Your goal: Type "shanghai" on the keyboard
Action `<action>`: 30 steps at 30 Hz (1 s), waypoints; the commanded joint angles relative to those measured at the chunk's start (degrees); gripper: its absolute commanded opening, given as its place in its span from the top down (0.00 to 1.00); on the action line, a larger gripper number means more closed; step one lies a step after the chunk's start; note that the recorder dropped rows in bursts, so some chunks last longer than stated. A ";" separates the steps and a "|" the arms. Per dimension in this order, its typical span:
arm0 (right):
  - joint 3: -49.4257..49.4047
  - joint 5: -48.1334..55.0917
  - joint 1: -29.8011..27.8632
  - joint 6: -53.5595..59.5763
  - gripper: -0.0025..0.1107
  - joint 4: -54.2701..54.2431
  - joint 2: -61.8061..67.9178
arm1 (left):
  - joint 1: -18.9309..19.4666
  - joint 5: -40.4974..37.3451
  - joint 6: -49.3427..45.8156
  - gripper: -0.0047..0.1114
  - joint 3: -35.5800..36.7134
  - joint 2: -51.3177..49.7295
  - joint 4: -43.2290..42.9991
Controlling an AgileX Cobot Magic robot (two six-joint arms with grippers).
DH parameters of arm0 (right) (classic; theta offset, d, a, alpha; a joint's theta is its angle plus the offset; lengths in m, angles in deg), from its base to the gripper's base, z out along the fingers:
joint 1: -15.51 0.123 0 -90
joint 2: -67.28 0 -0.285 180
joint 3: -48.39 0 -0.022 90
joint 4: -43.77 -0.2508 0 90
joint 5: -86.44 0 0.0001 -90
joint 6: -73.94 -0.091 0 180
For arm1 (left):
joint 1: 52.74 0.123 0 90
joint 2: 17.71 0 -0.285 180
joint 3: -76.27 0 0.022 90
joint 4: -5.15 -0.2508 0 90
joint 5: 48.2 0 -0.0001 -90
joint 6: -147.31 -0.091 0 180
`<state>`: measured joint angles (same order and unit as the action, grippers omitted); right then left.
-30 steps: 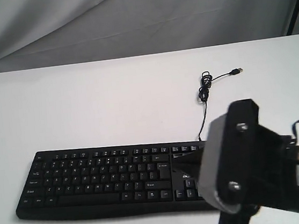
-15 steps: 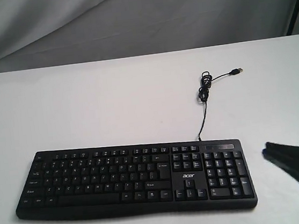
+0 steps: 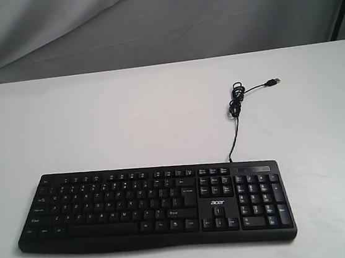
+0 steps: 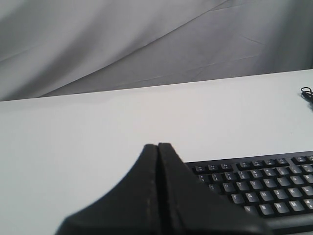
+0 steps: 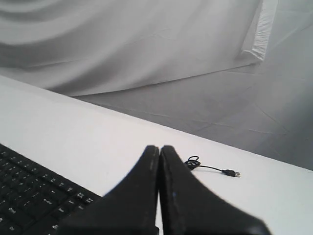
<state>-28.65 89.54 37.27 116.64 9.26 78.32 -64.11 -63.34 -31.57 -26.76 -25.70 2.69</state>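
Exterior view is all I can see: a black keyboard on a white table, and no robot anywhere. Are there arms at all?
Observer: Yes. The left wrist camera shows the left gripper, shut tight and holding nothing.
Operator: And the other one?
Observer: The right wrist camera shows the right gripper shut the same way, also empty.
Operator: Are they near the keys?
Observer: Each wrist camera has the keyboard in sight beside its gripper, but neither tip rests on a key.
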 commanded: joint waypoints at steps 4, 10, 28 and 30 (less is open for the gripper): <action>-0.17 2.38 -1.96 -0.11 0.98 -1.60 -3.25 | -0.23 0.28 0.16 0.96 0.25 0.20 -0.04; -0.17 5.60 -1.96 -0.11 0.98 -1.44 -3.25 | -0.23 0.28 0.16 0.96 0.25 0.20 -0.04; -0.17 -0.77 -1.86 0.34 0.98 -1.69 -3.25 | -0.23 0.28 0.16 0.96 0.25 0.20 -0.04; -0.17 -0.65 -1.86 0.34 0.98 -1.69 -3.25 | -0.23 0.28 0.16 0.96 0.25 0.20 -0.04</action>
<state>-28.65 89.59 35.56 116.64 7.82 75.39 -64.11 -63.34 -31.57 -26.76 -25.70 2.69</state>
